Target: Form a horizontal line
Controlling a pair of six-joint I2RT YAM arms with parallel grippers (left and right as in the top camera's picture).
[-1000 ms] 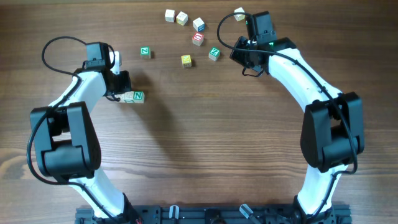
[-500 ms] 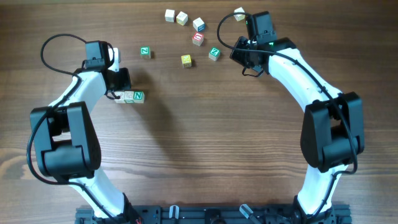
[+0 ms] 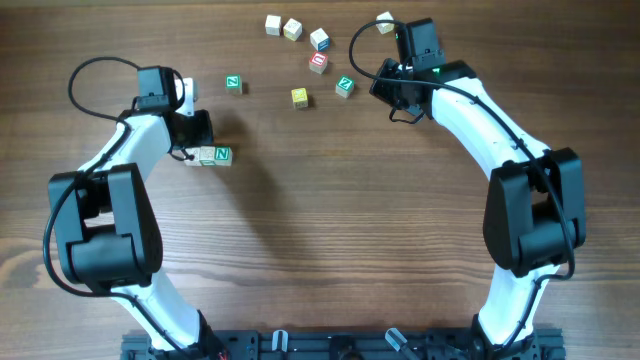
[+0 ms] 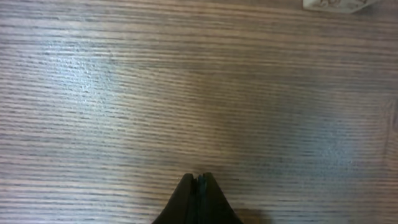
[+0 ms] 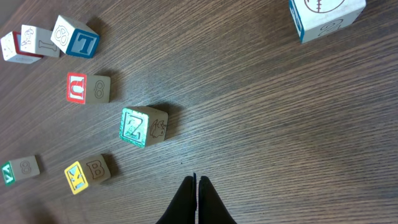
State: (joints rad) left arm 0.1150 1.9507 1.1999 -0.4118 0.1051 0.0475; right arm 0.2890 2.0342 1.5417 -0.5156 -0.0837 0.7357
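The horizontal line (image 3: 210, 155) is a short row of tiny wooden cubes on the left of the table. Its right end cube (image 3: 222, 154) has a green-bordered letter, and its left end is partly hidden under my left gripper. My left gripper (image 3: 194, 133) is shut and empty, just behind the row's left end. In the left wrist view its jaws (image 4: 199, 180) are closed over bare wood, and only a whitish cube corner (image 4: 339, 5) shows at the top right. My right gripper (image 3: 388, 80) is shut and empty at the far right, and its closed tips (image 5: 197, 180) are over bare table.
Loose cubes lie at the far middle: a green Z cube (image 3: 344, 86) (image 5: 143, 126), a yellow cube (image 3: 299, 97) (image 5: 87, 174), a red cube (image 3: 318, 62) (image 5: 87, 88), a blue-faced cube (image 3: 319, 39) (image 5: 74, 36), two pale cubes (image 3: 280, 26), a green cube (image 3: 233, 84) and a white cube (image 3: 385, 20) (image 5: 326, 15).
My left gripper has shifted very slightly away from the row towards the far side. The cubes and the right arm have not moved.
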